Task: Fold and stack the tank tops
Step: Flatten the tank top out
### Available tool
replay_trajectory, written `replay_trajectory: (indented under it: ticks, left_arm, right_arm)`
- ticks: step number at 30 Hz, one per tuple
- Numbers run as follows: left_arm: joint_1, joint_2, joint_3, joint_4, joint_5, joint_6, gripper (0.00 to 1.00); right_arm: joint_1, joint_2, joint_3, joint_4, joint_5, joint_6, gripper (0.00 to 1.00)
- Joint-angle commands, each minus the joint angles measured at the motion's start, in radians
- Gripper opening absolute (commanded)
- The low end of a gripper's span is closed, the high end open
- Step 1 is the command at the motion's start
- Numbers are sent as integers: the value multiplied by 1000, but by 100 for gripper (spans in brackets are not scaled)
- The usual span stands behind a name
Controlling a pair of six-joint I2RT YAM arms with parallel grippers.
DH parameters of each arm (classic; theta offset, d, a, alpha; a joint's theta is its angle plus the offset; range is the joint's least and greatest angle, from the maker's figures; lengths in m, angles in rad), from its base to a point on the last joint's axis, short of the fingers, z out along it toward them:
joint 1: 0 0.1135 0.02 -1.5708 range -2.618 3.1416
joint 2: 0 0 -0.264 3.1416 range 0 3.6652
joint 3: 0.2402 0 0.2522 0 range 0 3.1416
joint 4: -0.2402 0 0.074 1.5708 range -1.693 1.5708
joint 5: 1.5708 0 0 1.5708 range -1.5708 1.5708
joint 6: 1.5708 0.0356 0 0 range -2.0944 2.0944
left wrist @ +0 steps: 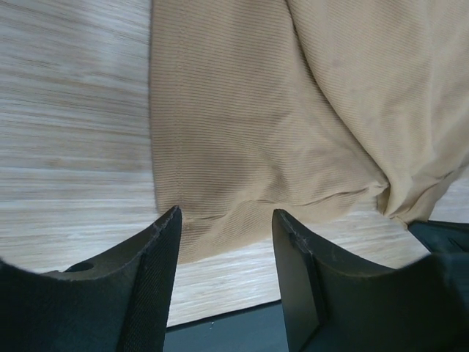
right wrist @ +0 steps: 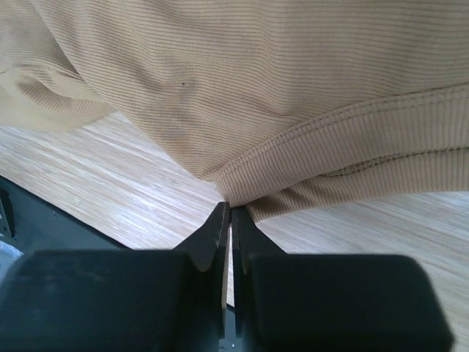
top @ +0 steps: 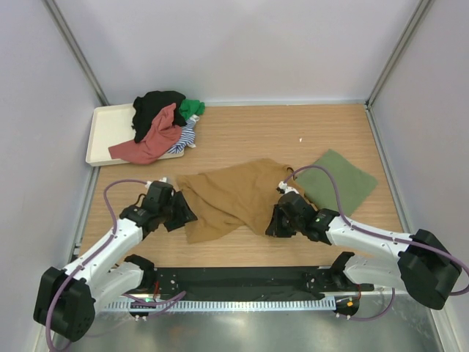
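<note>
- Half-open left tool (left wrist: 226, 213): brown tank top (left wrist: 293, 110) edge just ahead, between the tips.
- Tight-closed right tool (right wrist: 229, 207): tips touching the hem, hold unclear.

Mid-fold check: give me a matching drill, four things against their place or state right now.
1. left gripper
2. right gripper
3. green tank top
4. cream tray

a. lying flat on the right side of the table
b. shut on the hem of the mustard brown tank top
c. open, astride the mustard brown tank top's edge
d. far left, partly under a heap of tops

Pairs: 1-c, 2-b, 3-a, 4-d
</note>
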Motion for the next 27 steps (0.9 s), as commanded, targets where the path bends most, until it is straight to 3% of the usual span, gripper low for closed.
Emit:
replay_trajectory:
  ticks: [1,11,20,27]
  left_arm:
    - [-1,8,-6,13,-50,-11,53]
    - [-13,49,-42,18,-99,-38,49]
    - [-27,118,-63,55,-74,-40,39]
    - [-55,79,-89,41,-42,-63,41]
  right_arm:
    - [6,-3,31,30,22,-5,1]
    - [-22,-90,91,-105,244,9,1]
    - [-143,-50,85,-47,171,-6,1]
    - [-155,-30,77,-27,139,-12,1]
